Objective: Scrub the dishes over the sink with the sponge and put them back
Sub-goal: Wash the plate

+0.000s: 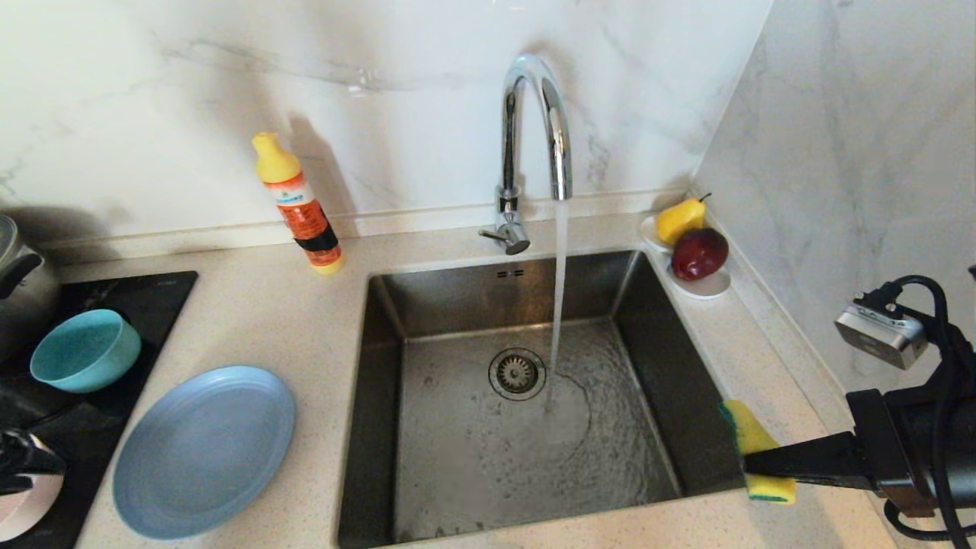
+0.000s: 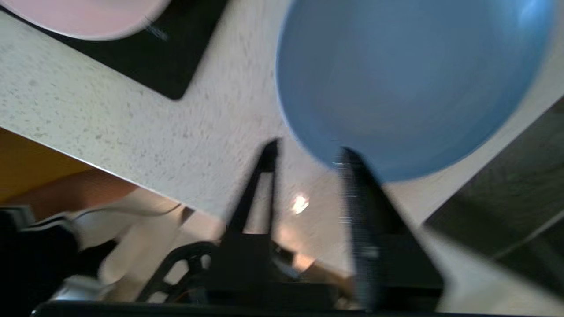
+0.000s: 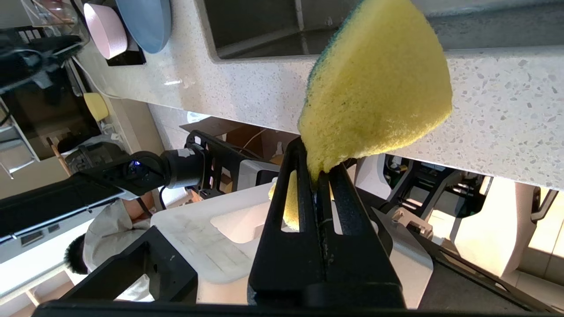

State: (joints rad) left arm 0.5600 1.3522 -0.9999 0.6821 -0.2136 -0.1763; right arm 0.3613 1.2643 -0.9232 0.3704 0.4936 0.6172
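The blue-grey plate [image 1: 204,450] lies flat on the counter left of the sink [image 1: 381,358]. On the black cooktop sit the teal bowl [image 1: 85,349] and, at the near left corner, the pink bowl [image 1: 19,515]. My left gripper [image 2: 308,147] hovers open and empty near the counter's front edge, its fingertips just short of the plate [image 2: 410,79], with the pink bowl [image 2: 88,17] off to one side. My right gripper [image 1: 751,461] is shut on the yellow sponge [image 1: 751,438] at the sink's near right corner. The sponge [image 3: 379,83] is pinched in the right gripper [image 3: 315,169].
Water runs from the chrome tap [image 1: 534,114] into the basin near the drain [image 1: 517,374]. An orange detergent bottle [image 1: 297,206] stands at the back of the counter, left of the sink. A white dish [image 1: 705,286] with a pear and an apple sits at the back right. A steel pot [image 1: 19,290] stands far left.
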